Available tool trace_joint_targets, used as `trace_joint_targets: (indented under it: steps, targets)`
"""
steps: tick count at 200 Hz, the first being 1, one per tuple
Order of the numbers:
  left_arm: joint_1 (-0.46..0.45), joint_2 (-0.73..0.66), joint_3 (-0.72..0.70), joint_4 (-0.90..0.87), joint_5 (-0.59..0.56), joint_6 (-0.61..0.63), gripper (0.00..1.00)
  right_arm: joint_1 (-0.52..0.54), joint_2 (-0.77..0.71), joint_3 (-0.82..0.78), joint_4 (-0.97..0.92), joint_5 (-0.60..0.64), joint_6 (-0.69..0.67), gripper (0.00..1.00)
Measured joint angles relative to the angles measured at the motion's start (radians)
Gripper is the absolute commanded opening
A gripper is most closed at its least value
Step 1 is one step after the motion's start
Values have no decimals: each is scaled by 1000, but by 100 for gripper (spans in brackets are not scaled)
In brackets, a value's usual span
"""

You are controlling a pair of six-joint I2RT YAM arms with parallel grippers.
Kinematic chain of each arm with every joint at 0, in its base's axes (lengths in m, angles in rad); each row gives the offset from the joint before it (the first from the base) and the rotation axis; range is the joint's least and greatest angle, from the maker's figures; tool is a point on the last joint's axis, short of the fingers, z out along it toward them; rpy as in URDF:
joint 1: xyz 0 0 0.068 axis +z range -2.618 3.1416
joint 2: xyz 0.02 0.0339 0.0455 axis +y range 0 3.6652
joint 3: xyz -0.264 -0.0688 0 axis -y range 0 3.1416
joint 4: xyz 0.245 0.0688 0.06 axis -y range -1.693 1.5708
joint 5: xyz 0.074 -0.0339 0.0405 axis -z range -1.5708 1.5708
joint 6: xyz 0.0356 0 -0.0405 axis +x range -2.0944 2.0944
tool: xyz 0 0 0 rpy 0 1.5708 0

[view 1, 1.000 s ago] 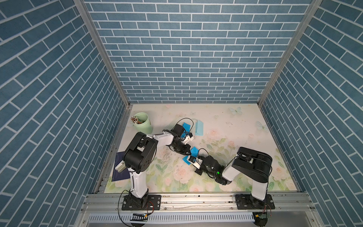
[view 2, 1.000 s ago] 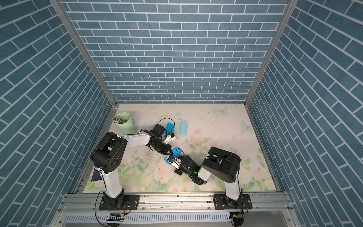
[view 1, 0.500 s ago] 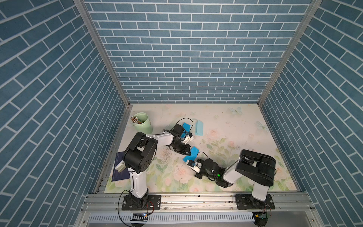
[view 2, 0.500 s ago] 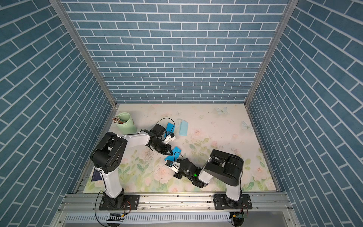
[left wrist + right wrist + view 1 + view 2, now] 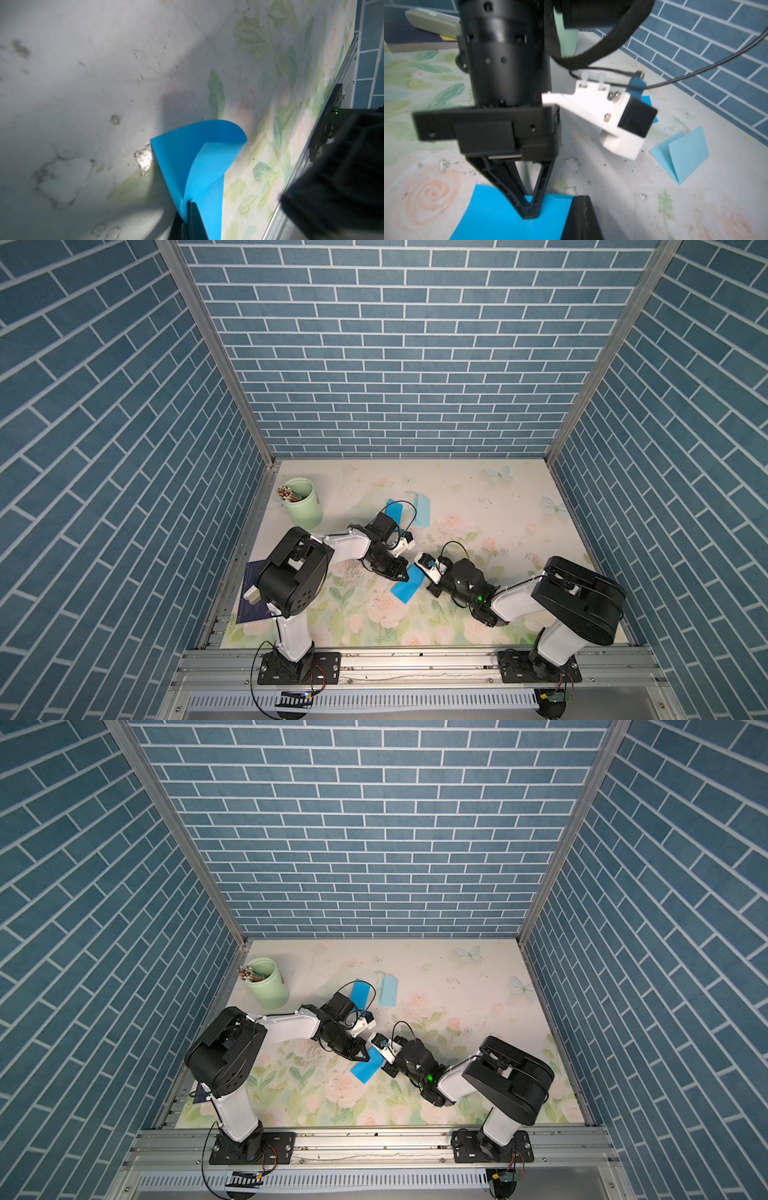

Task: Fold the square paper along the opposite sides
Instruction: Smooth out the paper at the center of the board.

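Since a second earlier, the right arm (image 5: 515,601) had been drawn back rightward, and more of the blue square paper (image 5: 405,587) was uncovered on the floral surface (image 5: 490,506) between the arms. Its curled-up edge was pinched in the closed left end effector (image 5: 190,207). The right end effector (image 5: 581,202) was closed too, raised clear of the paper.

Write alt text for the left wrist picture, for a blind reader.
A blue paper, curled over on itself, is pinched at one edge by the shut left gripper over a stained floral table; the right arm looms dark and blurred.
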Motion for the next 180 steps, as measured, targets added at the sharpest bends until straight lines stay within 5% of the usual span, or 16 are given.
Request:
trace_joint_targets:
  steps: [95,180]
  targets:
    - [12,11,10,-12,15,1,0,61,98,-48,50,28,67,0]
    - [27,13,10,-8,19,2,0,-12,122,-52,62,59,146,0]
